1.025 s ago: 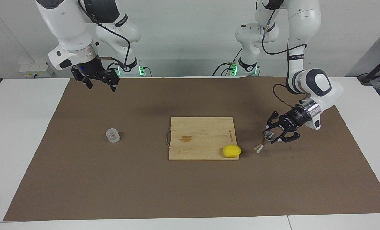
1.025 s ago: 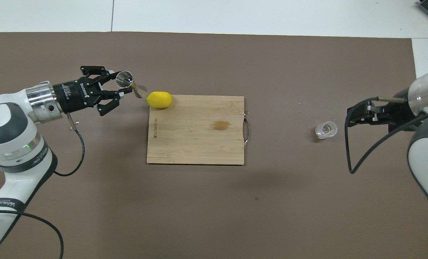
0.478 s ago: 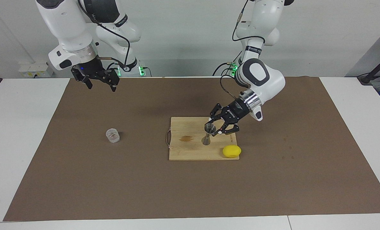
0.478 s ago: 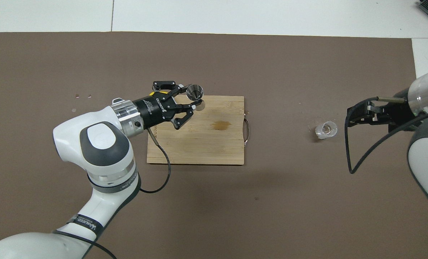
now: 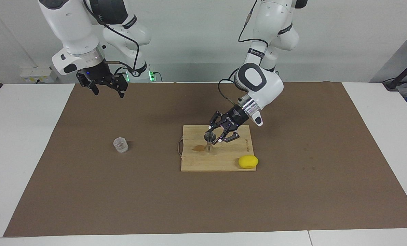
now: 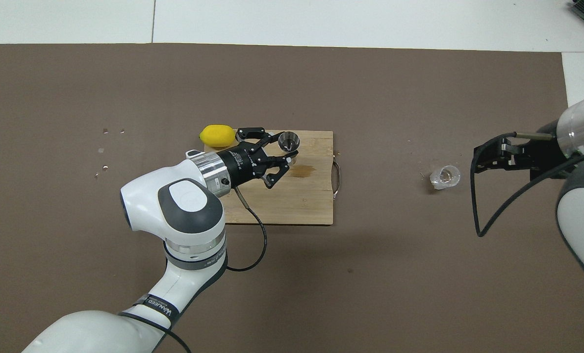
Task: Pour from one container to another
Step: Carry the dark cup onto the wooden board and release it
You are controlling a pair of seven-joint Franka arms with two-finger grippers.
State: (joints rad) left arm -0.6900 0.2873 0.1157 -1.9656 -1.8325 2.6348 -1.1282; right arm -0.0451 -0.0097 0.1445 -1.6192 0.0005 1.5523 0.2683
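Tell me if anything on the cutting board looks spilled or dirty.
Yes. A brownish stain marks the bamboo cutting board near its handle end, beside the steel jigger held by the left end effector.

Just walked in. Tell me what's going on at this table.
The left hand holds a steel jigger upright over the cutting board, beside a brown stain; whether its foot touches the wood cannot be told. A lemon sits at the board's corner toward the left arm's end. The glass tumbler stands on the mat toward the right arm's end, untouched. The right hand waits in the air, open. Nothing is poured yet.
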